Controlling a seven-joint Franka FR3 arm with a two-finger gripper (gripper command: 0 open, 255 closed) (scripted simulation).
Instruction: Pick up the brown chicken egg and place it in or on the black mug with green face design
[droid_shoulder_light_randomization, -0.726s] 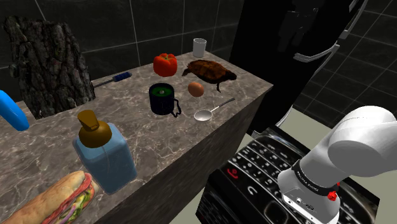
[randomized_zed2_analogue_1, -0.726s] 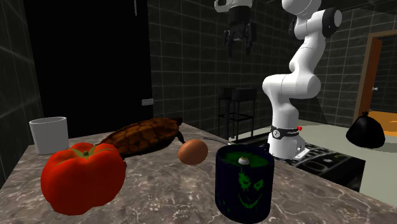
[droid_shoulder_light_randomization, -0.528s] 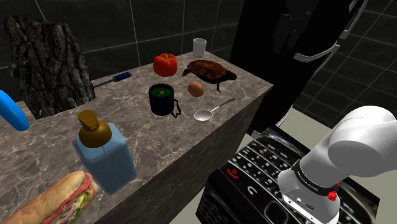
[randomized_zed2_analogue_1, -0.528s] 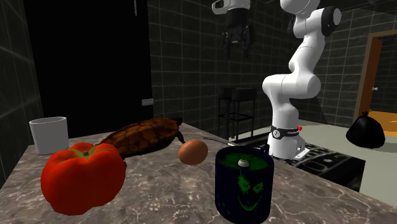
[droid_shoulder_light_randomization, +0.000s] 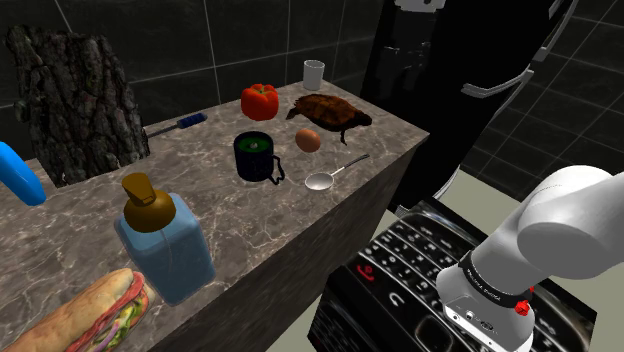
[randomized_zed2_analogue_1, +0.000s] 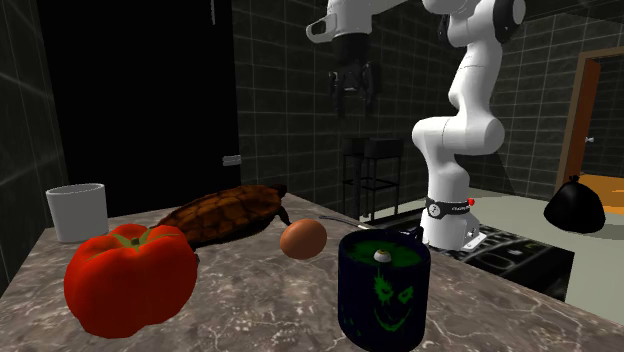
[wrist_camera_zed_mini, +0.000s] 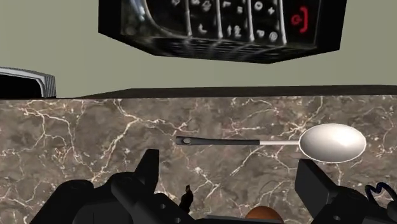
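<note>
Brown marble tabletop (droid_shoulder_light_randomization: 90, 215), dark tiled walls. Brown egg (droid_shoulder_light_randomization: 308, 140) lies on it between the turtle (droid_shoulder_light_randomization: 330, 112) and the black mug (droid_shoulder_light_randomization: 255, 156), apart from the mug. Second exterior view gives the mug's green face. Shoulder view adds a blue soap bottle (droid_shoulder_light_randomization: 165, 240) and a sandwich (droid_shoulder_light_randomization: 95, 315). Wrist view: spoon (wrist_camera_zed_mini: 273, 141) on the marble. Gripper (randomized_zed2_analogue_1: 351, 103) high above the tabletop, fingers (wrist_camera_zed_mini: 150, 167) spread wide, holding nothing.

Egg (wrist_camera_zed_mini: 264, 216) cut by picture edge
</note>
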